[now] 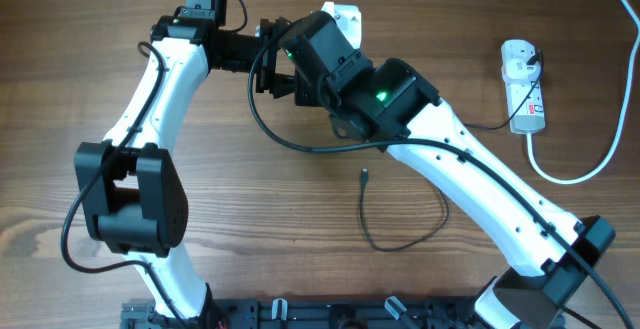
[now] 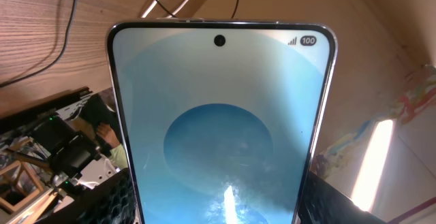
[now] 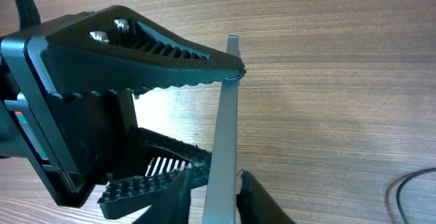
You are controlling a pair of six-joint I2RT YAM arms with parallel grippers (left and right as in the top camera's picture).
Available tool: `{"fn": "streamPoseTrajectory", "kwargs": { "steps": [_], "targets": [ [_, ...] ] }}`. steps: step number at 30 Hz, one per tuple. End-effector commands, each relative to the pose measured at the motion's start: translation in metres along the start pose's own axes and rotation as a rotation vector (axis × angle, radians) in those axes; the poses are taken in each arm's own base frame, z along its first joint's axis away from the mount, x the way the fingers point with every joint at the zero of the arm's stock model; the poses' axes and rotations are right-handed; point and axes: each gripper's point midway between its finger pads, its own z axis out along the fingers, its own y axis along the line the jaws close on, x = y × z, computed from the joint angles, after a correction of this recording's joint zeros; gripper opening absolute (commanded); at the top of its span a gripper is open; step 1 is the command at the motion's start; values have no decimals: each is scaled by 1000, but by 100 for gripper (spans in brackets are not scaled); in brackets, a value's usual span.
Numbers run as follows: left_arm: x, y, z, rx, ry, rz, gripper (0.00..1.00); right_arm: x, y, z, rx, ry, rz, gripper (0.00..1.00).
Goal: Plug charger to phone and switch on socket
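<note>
Your left gripper (image 1: pixel 268 69) is pinching the phone (image 2: pixel 218 135) across its width at the far centre of the wood-grain table (image 1: pixel 80 29). Its ribbed black fingers (image 3: pixel 157 54) are pressing against the phone's long edges. In the left wrist view the glassy screen is filling the frame, glowing pale cyan around a darker blue disc, with rounded corners and a thin dark rim.

Your right gripper (image 3: pixel 219 186) is sitting around the same phone, which shows there edge-on as a slim grey metal slab. Its matte black fingers (image 3: pixel 262 200) are flanking that slab closely on both sides, but you cannot tell whether they are actually squeezing it.

The charger (image 1: pixel 364 209) is lying loose in the near middle of the table, a thin black cable curling in an open loop. Its small connector tip (image 1: pixel 365 176) is pointing toward the far side, well apart from the phone. The socket (image 1: pixel 522 89), a smooth white elongated strip with a red mark, is lying at the far right, and its white lead (image 1: pixel 570 174) is curving away beside it.
</note>
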Motion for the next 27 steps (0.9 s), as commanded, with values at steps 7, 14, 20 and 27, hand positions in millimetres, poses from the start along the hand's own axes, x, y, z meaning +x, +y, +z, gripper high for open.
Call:
{"fn": "streamPoseTrajectory", "kwargs": {
  "steps": [7, 14, 20, 27],
  "targets": [
    [17, -10, -4, 21, 21, 57, 87, -4, 2, -2, 3, -16, 66, 6],
    [17, -10, -4, 21, 20, 58, 100, -10, -2, -7, -4, -30, 388, 4],
    [17, -10, -4, 21, 20, 57, 99, -10, -25, -33, 8, -8, 1189, 4],
    [17, -10, -4, 21, 20, 57, 93, -18, -19, -36, -38, -21, 1382, 4]
  ]
}}
